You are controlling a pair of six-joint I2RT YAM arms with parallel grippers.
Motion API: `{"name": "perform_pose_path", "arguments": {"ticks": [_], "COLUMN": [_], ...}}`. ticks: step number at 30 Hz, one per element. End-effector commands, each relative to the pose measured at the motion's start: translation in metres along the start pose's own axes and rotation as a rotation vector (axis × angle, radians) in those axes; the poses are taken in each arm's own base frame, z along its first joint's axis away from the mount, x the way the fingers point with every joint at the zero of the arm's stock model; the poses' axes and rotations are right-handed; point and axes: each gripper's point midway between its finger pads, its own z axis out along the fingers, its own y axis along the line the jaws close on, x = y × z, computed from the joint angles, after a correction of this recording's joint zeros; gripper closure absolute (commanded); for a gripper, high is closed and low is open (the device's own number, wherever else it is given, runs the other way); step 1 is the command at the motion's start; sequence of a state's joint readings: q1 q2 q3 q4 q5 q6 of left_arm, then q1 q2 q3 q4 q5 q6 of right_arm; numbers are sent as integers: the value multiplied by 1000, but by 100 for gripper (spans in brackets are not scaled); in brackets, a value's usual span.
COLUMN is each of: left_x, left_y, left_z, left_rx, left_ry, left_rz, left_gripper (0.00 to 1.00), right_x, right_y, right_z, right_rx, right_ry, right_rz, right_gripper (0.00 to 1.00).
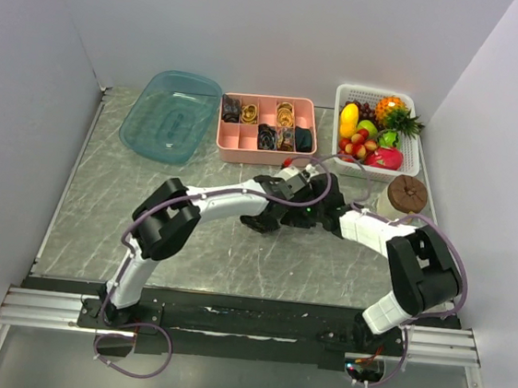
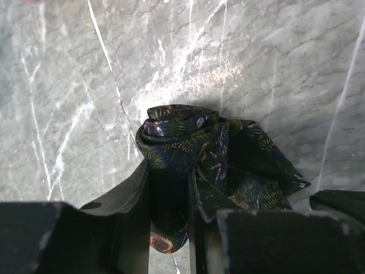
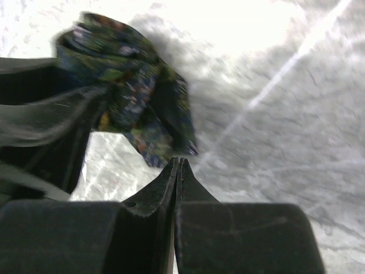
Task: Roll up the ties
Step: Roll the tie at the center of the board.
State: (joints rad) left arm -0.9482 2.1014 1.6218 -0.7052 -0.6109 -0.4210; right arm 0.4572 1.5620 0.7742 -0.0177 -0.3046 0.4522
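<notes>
tie (image 2: 188, 137): dark, leaf-patterned, part-coiled, held just on the near side of the pink tray (image 1: 245, 154) | left gripper (image 2: 169, 188): clamped across the coil, apparently so the turns cannot spring loose | right gripper (image 3: 178, 166): pressed shut, nothing held, beside the loose tail, probably for tucking | finished coils (image 1: 286, 115): stored inside the tray's compartments

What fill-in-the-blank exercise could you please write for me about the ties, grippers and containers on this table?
1. The left gripper holds the dark patterned tie, while the right gripper is shut and holds ____.
2. The compartment tray storing rolled ties is coloured ____.
3. In the top view, the fruit basket stands to the tray's ____.
Missing words: nothing; pink; right.
</notes>
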Motion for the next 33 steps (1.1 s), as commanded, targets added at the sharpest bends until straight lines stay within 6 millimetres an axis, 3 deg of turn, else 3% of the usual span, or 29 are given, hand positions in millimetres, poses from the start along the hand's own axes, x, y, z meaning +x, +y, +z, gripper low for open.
{"name": "perform_pose_path", "arguments": {"ticks": [1,7,8,15,33], "left_x": [25,18,17,11,17], "left_y": [-1,-28,-33,-50,-68], "left_z": [3,-8,-10,-12,-14], "left_rx": [-98,-38,-24,-25,-73], "left_ry": [60,12,5,-34,-73], "left_rz": [37,21,23,81,185], "left_gripper": [93,78,77,70,69], "right_x": [-5,3,-5,-3,8], "right_y": [0,-7,-8,-7,3], "right_z": [-6,-10,-11,-12,13], "right_rx": [-71,-163,-184,-264,-419], "right_ry": [-44,-61,-98,-110,-46], "right_rz": [68,168,173,228,333], "right_gripper": [100,100,100,100,100]}}
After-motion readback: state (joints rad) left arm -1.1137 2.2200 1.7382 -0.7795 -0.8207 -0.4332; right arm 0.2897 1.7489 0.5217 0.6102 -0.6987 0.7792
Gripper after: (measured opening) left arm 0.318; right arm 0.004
